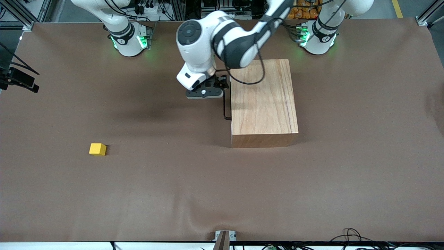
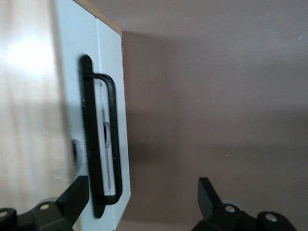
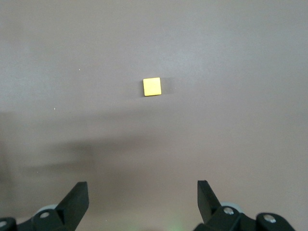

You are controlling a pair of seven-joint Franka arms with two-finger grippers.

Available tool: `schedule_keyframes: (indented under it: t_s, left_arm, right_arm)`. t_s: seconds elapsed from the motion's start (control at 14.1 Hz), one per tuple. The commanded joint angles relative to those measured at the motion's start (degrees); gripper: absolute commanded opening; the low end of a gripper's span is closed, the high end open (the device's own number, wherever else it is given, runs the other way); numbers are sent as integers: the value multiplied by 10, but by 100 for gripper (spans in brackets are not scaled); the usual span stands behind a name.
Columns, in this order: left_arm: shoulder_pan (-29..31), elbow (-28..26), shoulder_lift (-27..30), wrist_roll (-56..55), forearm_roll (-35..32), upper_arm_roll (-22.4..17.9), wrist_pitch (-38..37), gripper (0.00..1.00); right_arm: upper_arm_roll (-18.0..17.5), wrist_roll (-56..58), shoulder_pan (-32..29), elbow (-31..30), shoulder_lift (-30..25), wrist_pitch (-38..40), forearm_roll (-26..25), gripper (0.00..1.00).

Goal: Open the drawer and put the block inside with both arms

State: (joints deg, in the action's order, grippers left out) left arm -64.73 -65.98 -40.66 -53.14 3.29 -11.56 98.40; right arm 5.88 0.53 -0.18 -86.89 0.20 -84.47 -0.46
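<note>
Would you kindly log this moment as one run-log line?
drawer: shut | left gripper: open beside black loop handle | right gripper: open, above small yellow cube | cube: on brown table

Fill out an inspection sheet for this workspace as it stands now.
Surface: brown cloth-covered table, lightly wrinkled.
Job's things: rectangular light-wood box, its drawer shut, with a black metal loop handle on a white front panel; small yellow cube nearer the front camera, toward the right arm's end.
Clutter: nothing seen.
Grippers: left gripper open, at the handle, not yet closed on it; right gripper open, high over the cube.
Cables: black cable looping off the left arm over the box.
Surroundings: aluminium frame posts at the table's corners.
</note>
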Motion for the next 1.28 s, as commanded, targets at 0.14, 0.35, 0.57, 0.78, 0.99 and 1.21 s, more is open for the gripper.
schedule_keyframes:
  t_s: [0.14, 0.35, 0.57, 0.78, 0.99, 1.21]
  left_arm:
    - [-23, 32, -35, -3, -9, -26, -4, 100]
    - [-29, 30, -50, 4, -33, -28, -9, 100]
    - [-30, 30, -66, 8, -54, -26, -8, 100]
    - [-30, 29, -69, 17, -55, -27, -8, 100]
    - [-29, 28, -73, 17, -55, -29, -9, 100]
    - [-29, 26, -74, 15, -56, -29, -10, 100]
  right_arm:
    - [-3, 0, -4, 7, 2, -1, 4, 100]
    - [-3, 1, -4, 6, 2, -18, 2, 100]
    - [-3, 0, -5, 4, 2, -22, 3, 100]
    - [-3, 0, -5, 5, 2, -23, 3, 100]
    - [-3, 0, -5, 6, 2, -23, 3, 100]
    - [-3, 0, -5, 6, 3, -24, 4, 100]
